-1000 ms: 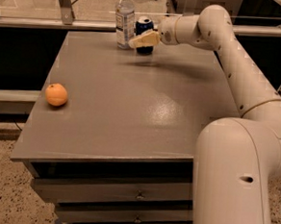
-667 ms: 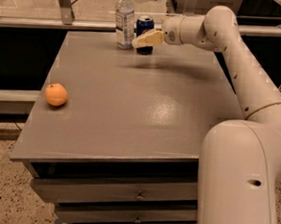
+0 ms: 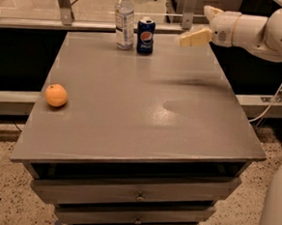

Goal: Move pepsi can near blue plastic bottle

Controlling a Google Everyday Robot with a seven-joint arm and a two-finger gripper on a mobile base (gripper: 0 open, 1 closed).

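The pepsi can (image 3: 146, 35) stands upright at the far edge of the grey table (image 3: 141, 105). It is just right of the blue plastic bottle (image 3: 124, 19), which is upright, with a narrow gap between them. My gripper (image 3: 195, 27) hangs in the air to the right of the can, well apart from it. It is open and holds nothing. The white arm reaches in from the right edge of the view.
An orange (image 3: 56, 95) lies near the table's left edge. The table has drawers (image 3: 137, 196) under its front. A metal rail (image 3: 89, 24) runs behind the far edge. The floor is speckled.
The gripper has drawn back from the pepsi can to the right and up. The can now stands alone beside the bottle.
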